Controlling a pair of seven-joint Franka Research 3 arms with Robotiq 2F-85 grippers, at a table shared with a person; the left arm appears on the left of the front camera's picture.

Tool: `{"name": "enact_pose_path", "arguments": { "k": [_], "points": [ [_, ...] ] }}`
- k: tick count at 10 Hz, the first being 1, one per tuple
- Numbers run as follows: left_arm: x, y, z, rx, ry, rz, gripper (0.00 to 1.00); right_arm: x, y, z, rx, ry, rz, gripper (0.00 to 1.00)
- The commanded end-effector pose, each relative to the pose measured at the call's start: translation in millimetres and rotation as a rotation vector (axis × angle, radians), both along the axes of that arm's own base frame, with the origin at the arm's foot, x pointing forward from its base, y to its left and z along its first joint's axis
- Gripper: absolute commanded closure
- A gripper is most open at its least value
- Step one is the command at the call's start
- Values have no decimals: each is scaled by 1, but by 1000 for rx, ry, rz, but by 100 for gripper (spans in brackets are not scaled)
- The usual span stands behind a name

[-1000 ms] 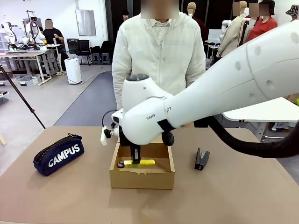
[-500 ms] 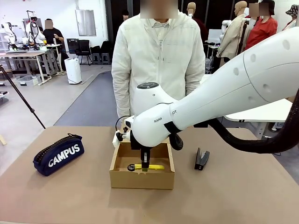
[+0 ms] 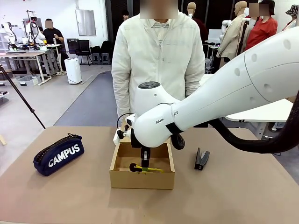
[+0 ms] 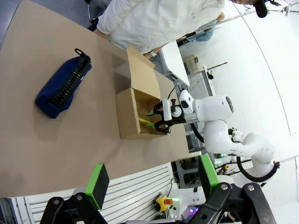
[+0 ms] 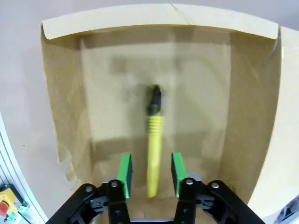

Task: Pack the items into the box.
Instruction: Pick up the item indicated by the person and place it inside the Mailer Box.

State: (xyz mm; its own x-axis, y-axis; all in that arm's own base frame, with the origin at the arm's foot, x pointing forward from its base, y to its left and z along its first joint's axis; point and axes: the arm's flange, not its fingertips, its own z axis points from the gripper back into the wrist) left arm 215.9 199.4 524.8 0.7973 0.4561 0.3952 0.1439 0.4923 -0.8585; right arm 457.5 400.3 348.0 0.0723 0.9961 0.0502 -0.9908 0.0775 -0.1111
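The brown cardboard box (image 3: 140, 179) stands open at the table's middle. Inside it my right gripper (image 3: 145, 164) points straight down. In the right wrist view its green pads (image 5: 124, 173) stand slightly apart on either side of the yellow-and-black utility knife (image 5: 154, 140), with a gap at each side. The knife (image 3: 148, 169) lies low in the box, tilted and blurred. The navy "CAMPUS" pencil case (image 3: 58, 155) lies left of the box, and the black stapler (image 3: 201, 159) lies right of it. My left gripper (image 4: 152, 179) hangs open high above the table, holding nothing, and looks down on the box (image 4: 126, 112).
A person in a pale jacket (image 3: 159, 56) stands at the far side of the table behind the box, hands not on the table. The box's lid flap (image 4: 140, 74) stands up on that far side. Bare brown tabletop (image 3: 233, 196) lies in front of the box.
My right gripper went down into the box with the knife, then its jaws parted. The knife left the pads and now sits lower and tilted.
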Motion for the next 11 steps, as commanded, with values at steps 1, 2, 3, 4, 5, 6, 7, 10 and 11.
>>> {"name": "enact_pose_path", "arguments": {
  "k": [1,2,3,4,5,6,7,10,11],
  "points": [
    [1,0,0,-6,-25,-8,0,-5,-5,-2,-6,-36,-17,0],
    [1,0,0,-6,-25,-8,0,-3,-7,-3,11,-32,-13,0],
    [1,0,0,-6,-25,-8,0,0,-9,-1,19,-36,-23,0],
    [1,0,0,-6,-25,-8,0,4,-10,7,7,-29,-27,0],
    [1,0,0,-6,-25,-8,0,10,-12,19,14,-18,-38,0],
    [1,0,0,-6,-25,-8,0,12,-22,48,30,-22,-80,0],
    [1,0,0,-6,-25,-8,0,7,-37,74,65,21,-143,0],
    [1,0,0,-6,-25,-8,0,-59,-148,168,417,106,-381,0],
    [1,0,0,-6,-25,-8,0,-90,-199,179,533,169,-519,0]
  ]
}}
